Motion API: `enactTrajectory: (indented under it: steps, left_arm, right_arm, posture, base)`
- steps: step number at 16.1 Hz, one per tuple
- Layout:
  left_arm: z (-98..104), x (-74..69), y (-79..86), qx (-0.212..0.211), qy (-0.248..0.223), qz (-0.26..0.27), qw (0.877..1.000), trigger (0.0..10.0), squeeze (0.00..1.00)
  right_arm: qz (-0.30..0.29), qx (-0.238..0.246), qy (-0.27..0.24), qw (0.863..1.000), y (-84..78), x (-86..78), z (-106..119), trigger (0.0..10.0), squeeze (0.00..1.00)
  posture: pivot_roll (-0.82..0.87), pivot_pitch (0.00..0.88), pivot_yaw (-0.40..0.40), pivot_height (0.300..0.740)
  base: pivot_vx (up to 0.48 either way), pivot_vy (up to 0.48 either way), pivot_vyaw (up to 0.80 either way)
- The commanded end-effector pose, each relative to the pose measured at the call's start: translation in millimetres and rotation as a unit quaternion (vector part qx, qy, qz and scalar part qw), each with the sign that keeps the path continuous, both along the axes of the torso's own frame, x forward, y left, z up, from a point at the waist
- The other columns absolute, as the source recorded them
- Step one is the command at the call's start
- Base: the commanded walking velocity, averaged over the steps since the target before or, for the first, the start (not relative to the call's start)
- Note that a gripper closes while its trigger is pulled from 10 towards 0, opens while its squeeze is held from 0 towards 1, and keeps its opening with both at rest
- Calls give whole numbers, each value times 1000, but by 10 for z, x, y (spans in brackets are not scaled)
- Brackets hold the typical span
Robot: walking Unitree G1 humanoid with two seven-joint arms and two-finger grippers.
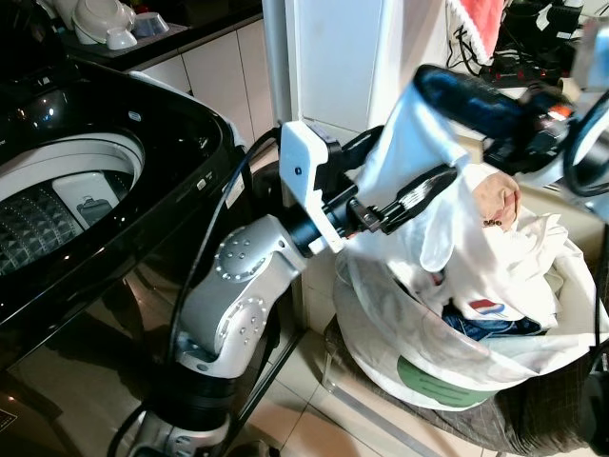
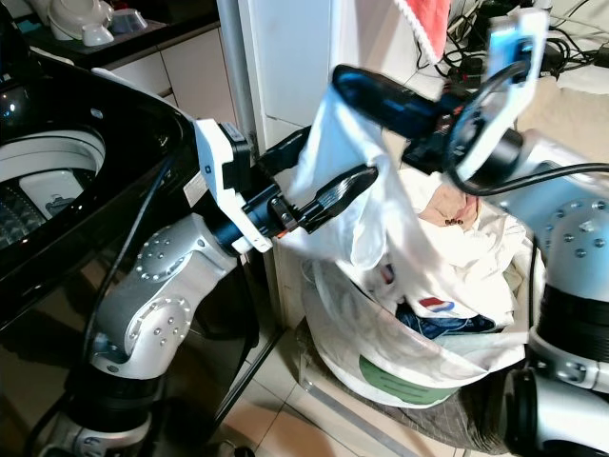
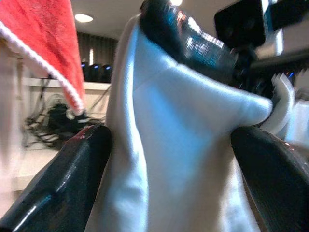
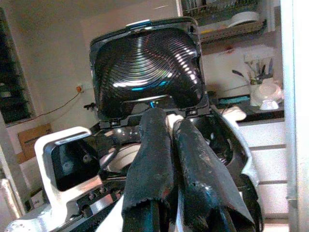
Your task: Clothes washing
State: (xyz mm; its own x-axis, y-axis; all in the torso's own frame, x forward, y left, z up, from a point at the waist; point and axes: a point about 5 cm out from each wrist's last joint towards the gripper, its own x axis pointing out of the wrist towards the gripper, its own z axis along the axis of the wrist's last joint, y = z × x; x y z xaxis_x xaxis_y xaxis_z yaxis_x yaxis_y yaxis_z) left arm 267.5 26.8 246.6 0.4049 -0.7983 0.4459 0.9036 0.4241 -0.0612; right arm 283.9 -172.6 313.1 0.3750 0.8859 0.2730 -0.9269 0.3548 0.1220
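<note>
A white garment hangs over the white laundry bag, which is full of clothes. My right gripper reaches in from the upper right and is shut on the garment's top edge, holding it up. My left gripper comes from the left, open, with one finger in front of the cloth and the other behind it. In the left wrist view the white garment hangs between the two spread fingers. The black top-loading washing machine stands at the left, its lid up and drum exposed.
A white cabinet column stands behind the bag. A red cloth hangs above at the back right, near tangled cables. Dishes sit on the counter behind the washer. The raised lid shows beyond the right fingers.
</note>
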Motion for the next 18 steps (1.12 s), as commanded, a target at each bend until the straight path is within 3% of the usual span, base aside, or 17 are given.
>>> enactTrajectory:
  steps: [1, 5, 6, 7, 10, 18]
  left_arm:
    - [-9, -2, -5, -7, 11, -11, 1000, 10000, 0]
    - [-109, -137, -143, 17, 18, -71, 997, 10000, 0]
    - [-134, -139, -143, 23, 21, -71, 997, 8275, 0]
    - [-165, -104, -109, 28, 28, -56, 998, 0, 0]
    - [-182, -13, -28, 35, 32, -19, 999, 0, 0]
    - [-236, 64, 12, 64, 33, 19, 997, 0, 0]
  right_arm:
    - [17, -1, -17, 1000, 71, -54, 79, 0, 0]
    - [28, 5, -15, 1000, 156, -61, 97, 0, 0]
    - [26, 6, -15, 1000, 155, -55, 106, 0, 0]
    - [22, 7, -16, 1000, 147, -46, 119, 0, 0]
    - [16, 7, -15, 1000, 138, -39, 127, 0, 0]
    - [10, 0, -14, 1000, 153, -38, 122, 0, 0]
  posture:
    - [-94, 0, 60, 740]
    - [-96, 0, 61, 740]
    - [-96, 0, 61, 740]
    - [-93, 0, 61, 740]
    - [-91, 0, 60, 740]
    - [-91, 0, 61, 740]
  base:
    - [0, 0, 0]
    - [0, 0, 0]
    - [0, 0, 0]
    - [0, 0, 0]
    - [0, 0, 0]
    - [0, 0, 0]
